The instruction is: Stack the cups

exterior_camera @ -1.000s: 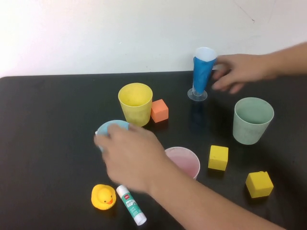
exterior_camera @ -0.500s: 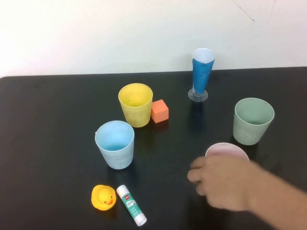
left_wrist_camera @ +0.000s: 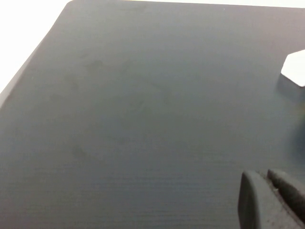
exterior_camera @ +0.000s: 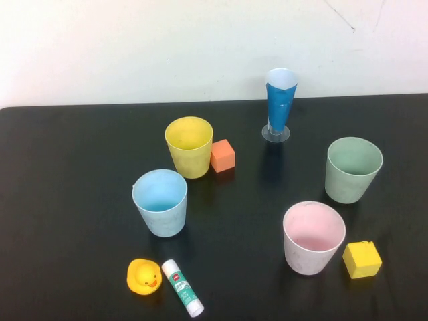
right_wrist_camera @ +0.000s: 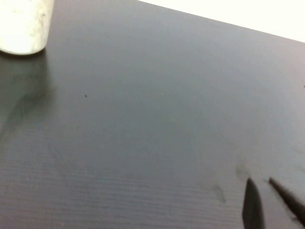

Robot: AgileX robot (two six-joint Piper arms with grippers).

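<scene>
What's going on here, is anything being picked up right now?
Nothing is being handled. Four cups stand apart and upright on the black table: yellow cup, blue cup, pink cup and green cup. None is stacked yet. The left tool and right tool are both shut, holding nothing, each well above bare table and out of the overhead view.

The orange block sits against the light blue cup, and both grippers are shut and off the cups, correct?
Not quite: in the high view the orange block sits against the yellow cup, not the light blue cup. The rest holds: the left gripper and right gripper, seen in the wrist views, are shut over bare table, off the cups.
</scene>
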